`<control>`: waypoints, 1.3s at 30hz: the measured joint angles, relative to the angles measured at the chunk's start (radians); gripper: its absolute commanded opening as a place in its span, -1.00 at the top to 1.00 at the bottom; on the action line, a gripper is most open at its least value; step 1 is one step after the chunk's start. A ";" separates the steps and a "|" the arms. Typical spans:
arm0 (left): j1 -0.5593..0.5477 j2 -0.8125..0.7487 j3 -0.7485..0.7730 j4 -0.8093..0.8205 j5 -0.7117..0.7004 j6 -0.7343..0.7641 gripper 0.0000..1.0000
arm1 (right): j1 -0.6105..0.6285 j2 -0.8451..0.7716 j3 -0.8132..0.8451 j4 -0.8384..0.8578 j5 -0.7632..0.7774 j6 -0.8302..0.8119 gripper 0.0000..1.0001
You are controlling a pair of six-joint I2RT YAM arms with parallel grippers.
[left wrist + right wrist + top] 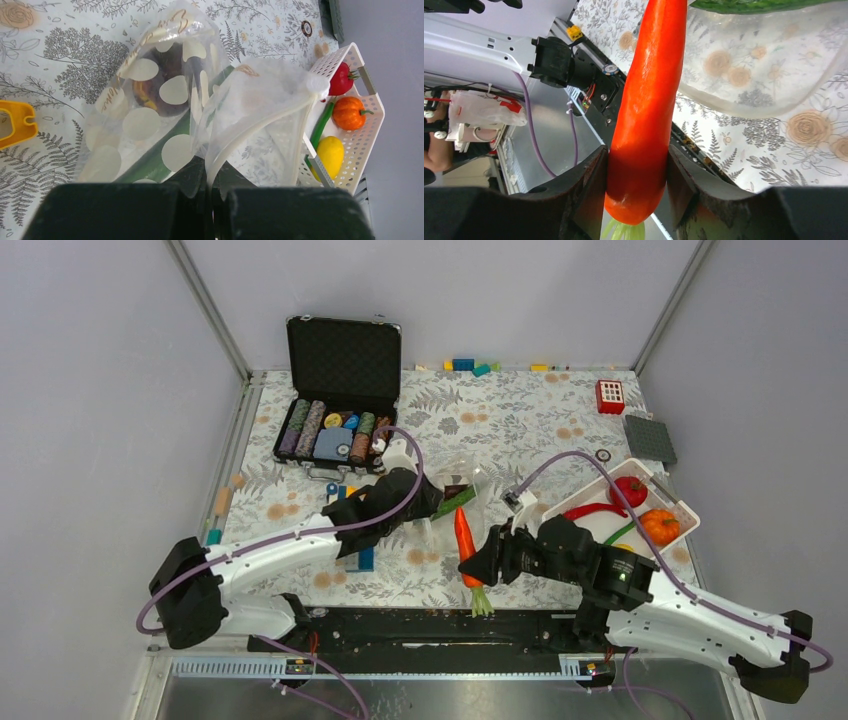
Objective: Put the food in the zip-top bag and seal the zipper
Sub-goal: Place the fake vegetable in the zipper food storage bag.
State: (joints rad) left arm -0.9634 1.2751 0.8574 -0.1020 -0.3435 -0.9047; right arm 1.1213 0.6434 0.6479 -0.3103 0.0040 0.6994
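Observation:
My left gripper [432, 498] [209, 167] is shut on the zipper [260, 125] of the zip-top bag [470, 478] [150, 100], holding its mouth up. Inside the bag lie a green cucumber [155, 162] and a dark item. An orange carrot [465, 540] [649, 100] is pinched at its thick leafy end by my right gripper [478, 560] [638, 165], its tip pointing at the bag [764, 65]. The white basket [600, 485] [370, 135] holds a tomato [630, 490] [341, 80], pumpkin [660, 527] [349, 112], chili [597, 510], a green pod [321, 127] and a yellow piece [330, 154].
An open black case of poker chips [340, 390] stands at the back left. Toy blocks [470, 365] line the back wall, with a red toy [610, 396] and a dark grey plate [650, 438] at the back right. A blue block [360, 560] lies under my left arm.

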 measured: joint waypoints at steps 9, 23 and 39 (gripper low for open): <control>-0.050 -0.081 -0.027 0.096 -0.041 0.141 1.00 | -0.221 0.170 0.060 0.012 -0.293 0.143 0.57; -0.112 -0.107 -0.090 0.233 -0.004 0.260 1.00 | -0.313 0.266 0.143 -0.021 -0.024 0.298 0.31; -0.114 -0.060 -0.089 0.264 0.114 0.210 1.00 | -0.315 0.427 0.130 0.115 0.446 0.398 0.17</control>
State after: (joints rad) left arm -1.0771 1.2156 0.7681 0.1619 -0.2295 -0.6949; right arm 0.8059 1.0702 0.7784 -0.1951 0.4496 1.0977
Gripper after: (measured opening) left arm 0.009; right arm 0.491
